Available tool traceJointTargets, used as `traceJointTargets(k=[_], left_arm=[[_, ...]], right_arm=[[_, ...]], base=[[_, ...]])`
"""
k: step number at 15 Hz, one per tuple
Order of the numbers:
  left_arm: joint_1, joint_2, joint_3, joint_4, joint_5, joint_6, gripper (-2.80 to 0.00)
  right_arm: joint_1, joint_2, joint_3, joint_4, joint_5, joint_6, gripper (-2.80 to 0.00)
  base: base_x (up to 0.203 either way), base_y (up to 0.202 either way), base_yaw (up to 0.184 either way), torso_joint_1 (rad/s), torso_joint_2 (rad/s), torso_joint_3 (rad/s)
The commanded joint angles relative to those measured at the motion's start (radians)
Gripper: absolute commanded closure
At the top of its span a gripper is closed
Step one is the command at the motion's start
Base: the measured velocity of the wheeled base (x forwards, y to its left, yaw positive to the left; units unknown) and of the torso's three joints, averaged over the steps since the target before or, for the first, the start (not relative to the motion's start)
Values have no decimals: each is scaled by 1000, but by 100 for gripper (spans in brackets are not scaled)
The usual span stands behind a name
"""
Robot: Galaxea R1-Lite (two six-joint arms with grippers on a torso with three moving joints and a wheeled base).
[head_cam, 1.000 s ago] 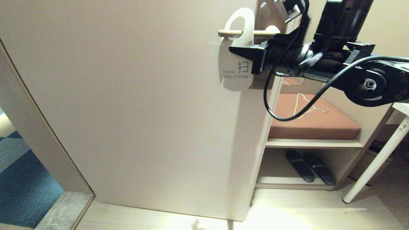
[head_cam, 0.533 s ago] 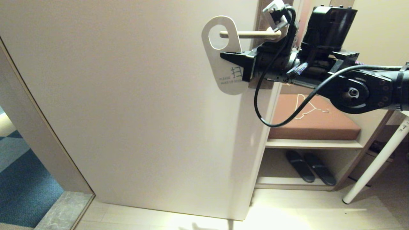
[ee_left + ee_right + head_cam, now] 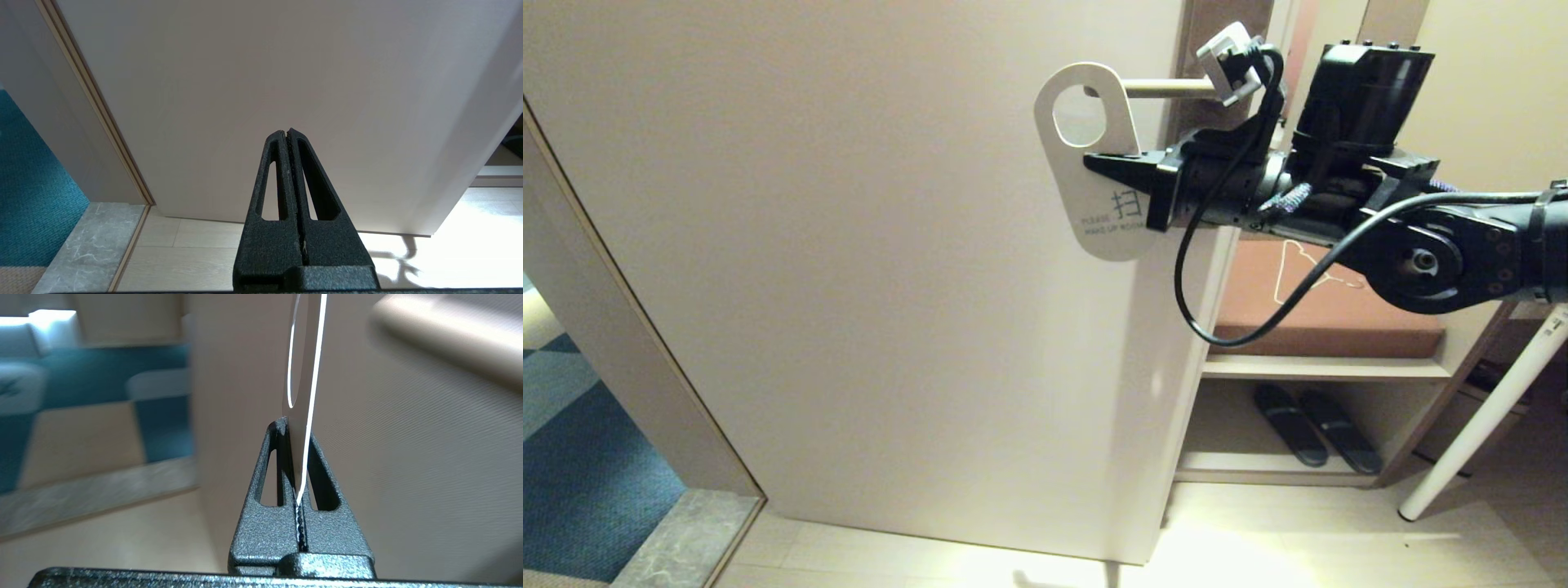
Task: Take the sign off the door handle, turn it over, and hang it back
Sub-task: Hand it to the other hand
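My right gripper (image 3: 1094, 161) is shut on the sign (image 3: 1066, 184), pinching its edge at mid-height. The sign stands upright before the cream door with its white "PLEASE MAKE UP ROOM" face toward the head camera. Its oval hole sits level with the free end of the door handle (image 3: 1168, 84). The right wrist view gives the sign (image 3: 306, 375) edge-on between the fingers of that gripper (image 3: 294, 426), with a gap to the handle (image 3: 449, 339). Low before the door, my left gripper (image 3: 286, 131) is shut on nothing; the head view does not show it.
The cream door (image 3: 849, 245) fills the left and middle. Right of it is a shelf unit with a brown cushion (image 3: 1339, 327) and dark slippers (image 3: 1315, 437) below. A white table leg (image 3: 1478, 425) slants at far right. Blue carpet (image 3: 572, 482) lies beyond the door frame.
The right gripper has carried the sign leftward along the handle and off its free end. One second ago the handle passed through the hole. The left gripper has not moved.
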Motion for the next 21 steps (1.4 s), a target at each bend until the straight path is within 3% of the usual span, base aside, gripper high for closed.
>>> traceJointTargets(k=[1,3,6,11,13,15,21], left_arm=[[0,2,0,0,0,0,0],[0,2,0,0,0,0,0],[0,2,0,0,0,0,0],[0,2,0,0,0,0,0],[0,2,0,0,0,0,0],[0,2,0,0,0,0,0],[0,2,0,0,0,0,0]], right_arm=[[1,-80,107,-3,126,-4,0],[0,-126,166,0,158,-6,0],[-1,-182,227,7,15,-2,0],[-1,-241,246,7,-12,3,0],[2,-249,249,6,-102,6,0],[10,-255,250,4,-126,39,0],[110,-226,240,-3,-207,43,0]], base=[[0,0,0,0,0,0],[0,0,0,0,0,0],[0,0,0,0,0,0],[0,0,0,0,0,0],[0,0,0,0,0,0],[0,0,0,0,0,0],[0,0,0,0,0,0]])
